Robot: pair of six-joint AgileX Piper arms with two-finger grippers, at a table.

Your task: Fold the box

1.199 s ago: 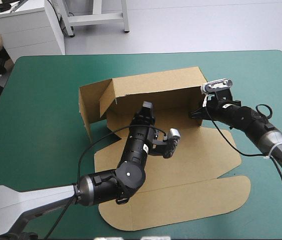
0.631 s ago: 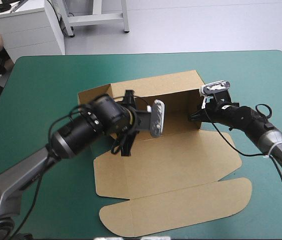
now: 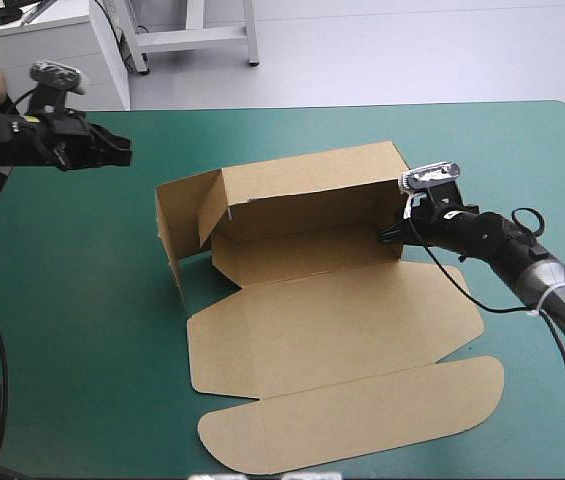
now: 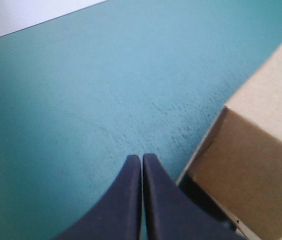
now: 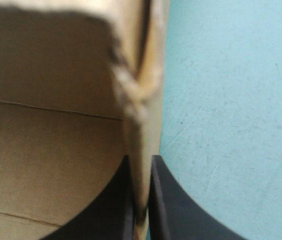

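One box (image 3: 332, 320) is seen at the middle of the table (image 3: 82, 300), partly raised. Its long far wall is stood up, flaps are stood up at its left end, and two broad panels are laid flat toward the near edge, the nearer one with rounded corners. Two claws are counted. The right claw (image 3: 390, 233) is set at the box's right end. Its black fingers (image 5: 170, 210) are pressed all but together on the upright end wall, with the board pinched between them. The left claw (image 3: 112, 150) is held well apart from the box, at the table's far left corner. Its two fingers are closed to a point and nothing is gripped. In its wrist view only teal-green cover is seen ahead, with one corner of the box off to the side.
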